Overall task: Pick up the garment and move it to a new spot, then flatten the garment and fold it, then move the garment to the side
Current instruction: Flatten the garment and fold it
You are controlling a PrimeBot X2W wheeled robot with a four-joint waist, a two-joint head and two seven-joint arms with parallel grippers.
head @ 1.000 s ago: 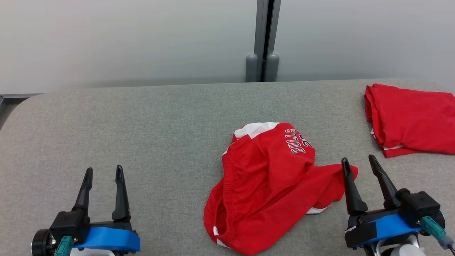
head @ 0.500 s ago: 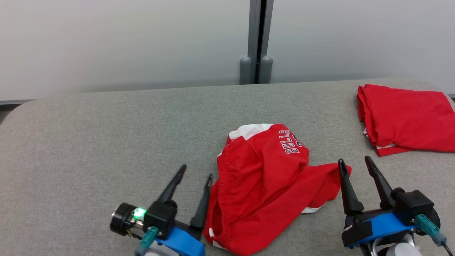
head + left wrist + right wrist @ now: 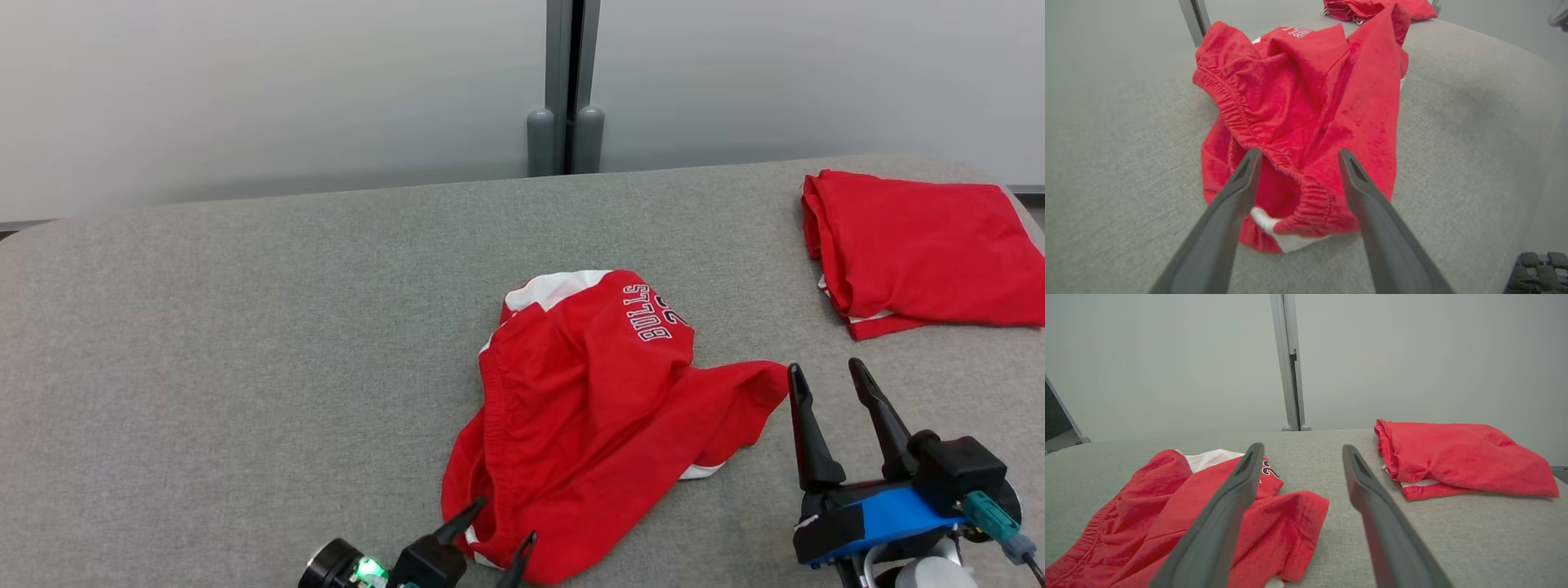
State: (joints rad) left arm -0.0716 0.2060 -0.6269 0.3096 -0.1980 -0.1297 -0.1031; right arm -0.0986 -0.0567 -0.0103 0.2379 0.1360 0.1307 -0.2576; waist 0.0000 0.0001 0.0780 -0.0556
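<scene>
The left end effector (image 3: 1298,154) is wide open at the waistband of red Bulls shorts (image 3: 596,408), near the table (image 3: 245,327) front edge; the right end effector (image 3: 824,365) is wide open and empty.

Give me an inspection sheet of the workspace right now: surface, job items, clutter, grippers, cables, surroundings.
Surface: grey fabric tabletop, rounded corners.
Job's things: red shorts crumpled mid-table, waistband facing left, not flattened.
Clutter: folded red garment at the far right.
Grippers: left gripper open at the shorts' waistband; right gripper open beside their right edge, holding nothing.
Cables: teal plug with a lead on the right wrist.
Surroundings: pale wall, grey post behind the table.
</scene>
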